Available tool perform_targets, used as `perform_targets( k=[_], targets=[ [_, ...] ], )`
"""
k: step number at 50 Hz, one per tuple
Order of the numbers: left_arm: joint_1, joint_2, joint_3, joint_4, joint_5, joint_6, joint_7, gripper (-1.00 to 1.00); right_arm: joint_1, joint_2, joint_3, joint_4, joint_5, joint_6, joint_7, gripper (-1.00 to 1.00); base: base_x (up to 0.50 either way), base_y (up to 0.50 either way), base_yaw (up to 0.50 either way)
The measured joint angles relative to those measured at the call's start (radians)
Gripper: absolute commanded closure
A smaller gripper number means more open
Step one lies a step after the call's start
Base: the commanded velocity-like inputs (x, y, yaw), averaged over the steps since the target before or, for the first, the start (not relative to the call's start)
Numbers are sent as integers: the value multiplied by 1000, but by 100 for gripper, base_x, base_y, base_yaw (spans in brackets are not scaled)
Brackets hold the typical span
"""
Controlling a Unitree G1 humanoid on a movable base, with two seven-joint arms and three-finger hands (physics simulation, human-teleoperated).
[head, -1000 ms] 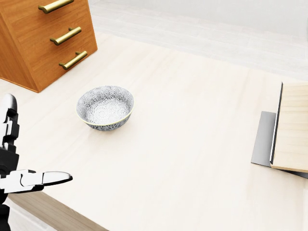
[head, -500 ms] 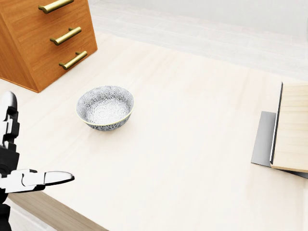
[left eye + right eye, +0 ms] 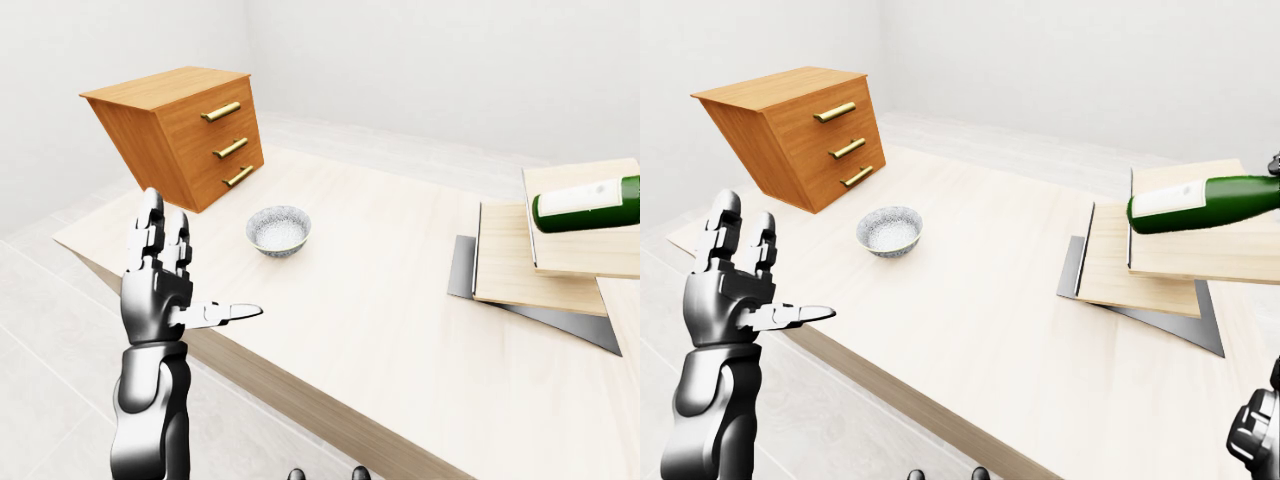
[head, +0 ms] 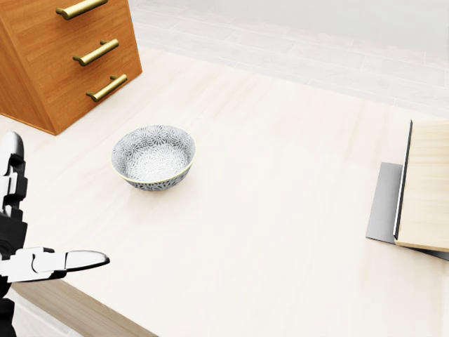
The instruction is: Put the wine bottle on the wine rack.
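Nothing has shifted this past second: my left hand (image 3: 160, 290) stays raised, fingers spread and empty, the bottle (image 3: 1205, 203) far to its right.

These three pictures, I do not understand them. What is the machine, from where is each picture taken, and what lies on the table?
The machine is a simulated humanoid robot, and all three cameras sit on its head. The head view looks down at the table; the two eye views look outward and show nearly the same scene.

The left robot hand is raised at the table's left edge, fingers spread, holding nothing. Of the right robot hand, only a small part shows at the right-eye view's lower right corner, so I cannot tell its state.

On the table stand a tilted wooden drawer chest, a patterned bowl and stacked wooden boards on a grey plate. The green wine bottle lies sideways over the boards; what carries it is cut off.
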Motion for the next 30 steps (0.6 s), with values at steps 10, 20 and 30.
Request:
perform_targets(
  k=[10,20,30],
  targets=[
    [-1,-1,0,1,3,0,-1,-100,-14,1,9,35,-37,0,5,100,0,0,0],
    [-2,-1,0,6,5,0,-2,-100,-22,1,-6,56,-53,0,30,100,0,0,0],
    [-1,-3,-5,9,9,0,-3,-100,-40,-1,-9,81,-72,0,54,100,0,0,0]
  ],
)
